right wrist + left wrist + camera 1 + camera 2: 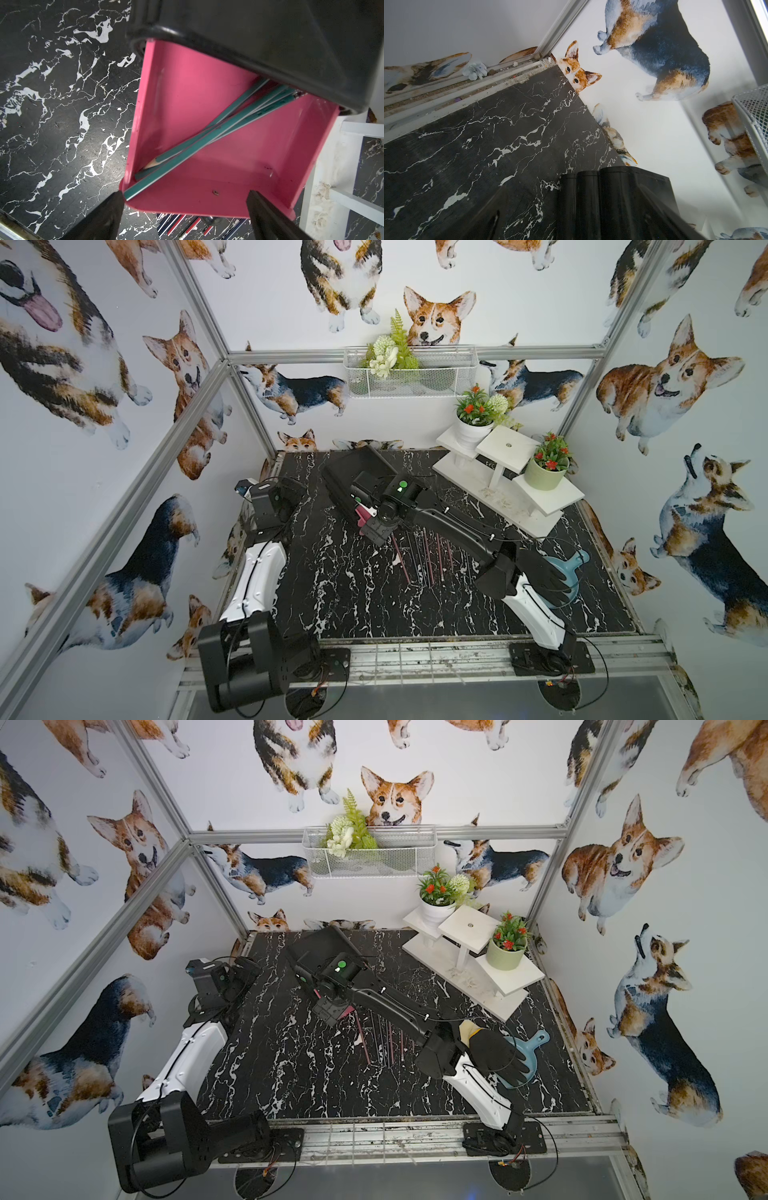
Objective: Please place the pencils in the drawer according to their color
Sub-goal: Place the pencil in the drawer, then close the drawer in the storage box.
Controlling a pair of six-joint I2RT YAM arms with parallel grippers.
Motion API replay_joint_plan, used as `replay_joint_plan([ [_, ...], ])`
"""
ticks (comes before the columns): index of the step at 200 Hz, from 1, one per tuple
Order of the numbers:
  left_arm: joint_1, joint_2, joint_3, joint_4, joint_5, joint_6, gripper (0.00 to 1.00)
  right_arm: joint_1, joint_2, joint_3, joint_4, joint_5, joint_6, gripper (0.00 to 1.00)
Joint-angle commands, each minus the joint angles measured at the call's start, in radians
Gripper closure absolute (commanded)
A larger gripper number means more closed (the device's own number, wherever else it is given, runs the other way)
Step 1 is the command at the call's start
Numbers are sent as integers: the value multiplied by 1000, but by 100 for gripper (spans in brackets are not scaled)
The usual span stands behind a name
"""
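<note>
Your right tool hangs spread wide and grips nothing. In the right wrist view its two blunt black fingers frame the front lip of the pulled-out drawer, a smooth, glossy pink tray with rounded corners. Inside it several slim teal pencils lie diagonally in a loose, crossing bundle. One shows a sharpened wooden tip, and their far ends are hidden under the matte black cabinet. Thin pink and dark pencils lie roughly parallel on the black, white-veined marble tabletop, partly under the right arm. Your left tool sits near the left wall, released and empty.
</note>
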Motion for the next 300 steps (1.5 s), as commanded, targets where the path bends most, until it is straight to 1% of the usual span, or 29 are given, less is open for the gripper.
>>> replay_joint_plan([
  [1,1,2,-1,21,5,0,0,-7,0,12,44,22,39,5],
  [53,1,-3,-2,20,4,4,0,-23,-14,15,51,36,70,8],
  [78,1,-6,1,13,4,6,0,-26,-62,1,45,50,106,13],
  [90,1,-11,5,9,5,7,0,-29,-105,-41,53,56,133,16],
  [114,1,-28,5,-2,1,14,0,-38,-242,-237,133,56,199,23],
  [140,1,-31,2,-1,4,15,0,-50,-413,-507,271,35,277,33],
  [162,1,-25,3,2,7,14,0,-55,-546,-746,415,30,334,36],
  [164,1,-24,3,3,7,14,0,-55,-554,-766,423,28,340,39],
  [169,1,-23,5,3,7,15,0,-56,-579,-815,454,21,353,41],
  [191,1,-23,6,1,5,17,0,-57,-654,-986,556,11,394,43],
  [214,1,-26,5,-1,0,19,0,-61,-679,-1088,596,21,427,45],
  [241,1,-26,6,-2,2,16,0,-64,-670,-1162,658,6,439,51],
  [276,1,-27,9,-6,-1,19,0,-67,-615,-1170,708,22,423,62],
  [300,1,-24,12,-4,-1,19,0,-81,-590,-1162,747,22,405,66],
])
